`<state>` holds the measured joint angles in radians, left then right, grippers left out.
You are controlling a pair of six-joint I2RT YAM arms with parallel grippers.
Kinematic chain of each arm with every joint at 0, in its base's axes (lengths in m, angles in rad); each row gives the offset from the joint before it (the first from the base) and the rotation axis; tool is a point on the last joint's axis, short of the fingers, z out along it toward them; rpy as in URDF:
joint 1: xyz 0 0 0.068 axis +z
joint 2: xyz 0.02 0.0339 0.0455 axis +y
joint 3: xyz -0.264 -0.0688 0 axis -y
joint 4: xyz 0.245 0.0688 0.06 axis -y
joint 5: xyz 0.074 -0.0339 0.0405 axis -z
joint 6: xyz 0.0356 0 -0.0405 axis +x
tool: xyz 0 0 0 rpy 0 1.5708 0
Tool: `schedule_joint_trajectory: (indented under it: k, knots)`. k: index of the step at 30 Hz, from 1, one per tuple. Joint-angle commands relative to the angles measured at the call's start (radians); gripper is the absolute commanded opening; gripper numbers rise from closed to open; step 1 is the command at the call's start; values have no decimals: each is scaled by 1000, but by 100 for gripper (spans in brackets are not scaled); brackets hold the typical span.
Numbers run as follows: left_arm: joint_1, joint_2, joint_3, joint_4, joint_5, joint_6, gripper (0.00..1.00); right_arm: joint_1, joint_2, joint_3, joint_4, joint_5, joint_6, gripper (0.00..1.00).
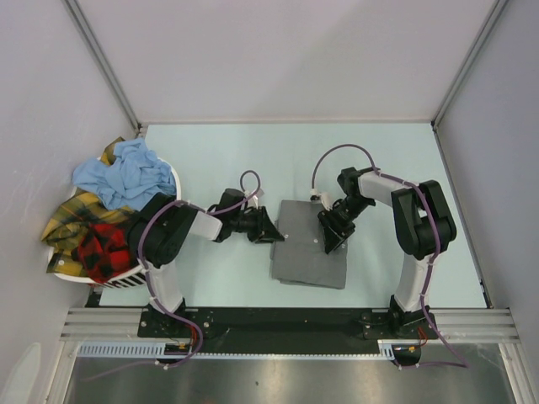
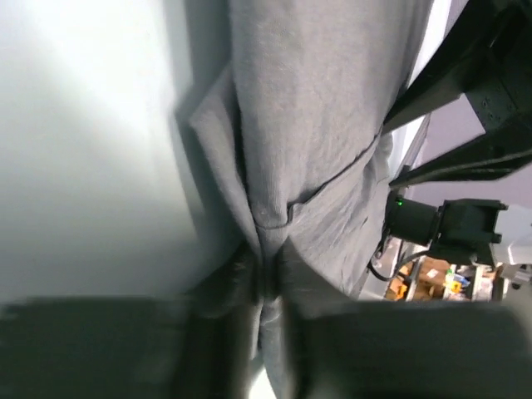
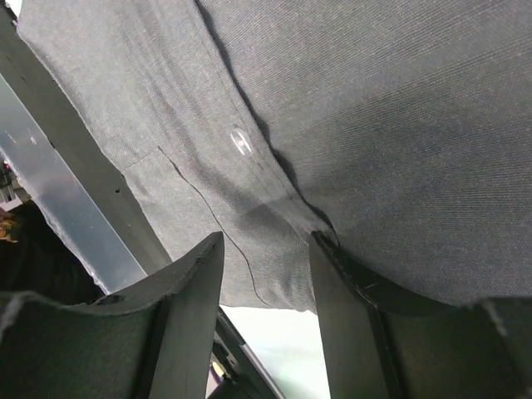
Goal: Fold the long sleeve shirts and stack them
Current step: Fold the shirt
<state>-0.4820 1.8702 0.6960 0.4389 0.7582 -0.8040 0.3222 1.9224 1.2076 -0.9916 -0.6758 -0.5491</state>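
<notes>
A mid-grey long sleeve shirt (image 1: 312, 246) lies folded into a rectangle at the table's middle. My left gripper (image 1: 271, 231) is at the shirt's left edge. In the left wrist view it (image 2: 268, 287) is shut on a pinched ridge of the grey cloth (image 2: 316, 125). My right gripper (image 1: 331, 237) is over the shirt's right half. In the right wrist view it (image 3: 266, 258) is open, with grey cloth (image 3: 374, 125) and a clear button (image 3: 240, 140) just ahead. One cloth layer rests on a fingertip (image 3: 337, 262).
A white slotted basket (image 1: 126, 278) stands at the left edge. It holds a light blue shirt (image 1: 125, 172), a yellow plaid shirt (image 1: 72, 217) and a red-and-black plaid shirt (image 1: 105, 246). The pale green table (image 1: 295, 151) has walls on three sides.
</notes>
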Motion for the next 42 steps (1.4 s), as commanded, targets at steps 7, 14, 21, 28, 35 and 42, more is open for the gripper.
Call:
schedule_joint_trajectory:
  k: [7,14,21,28,35,42]
  knots:
    - [26,-143,407,-794,-266,556,0,-107,-42,-22,165,-112,220,66]
    - [3,-181,890,-1238,-574,998,0,-281,-179,-98,376,-324,572,75]
    - [-108,-95,1258,-1379,-942,1440,0,-359,-272,-204,592,-386,866,82]
    - [-283,23,1056,-1309,-1106,1386,0,-402,-281,-374,853,-377,1169,98]
    - [-498,265,1102,-1273,-1005,1111,6,-486,-270,-513,921,-349,1273,100]
    - [-537,267,1223,-1309,-710,919,45,-542,-345,-649,968,-277,1398,100]
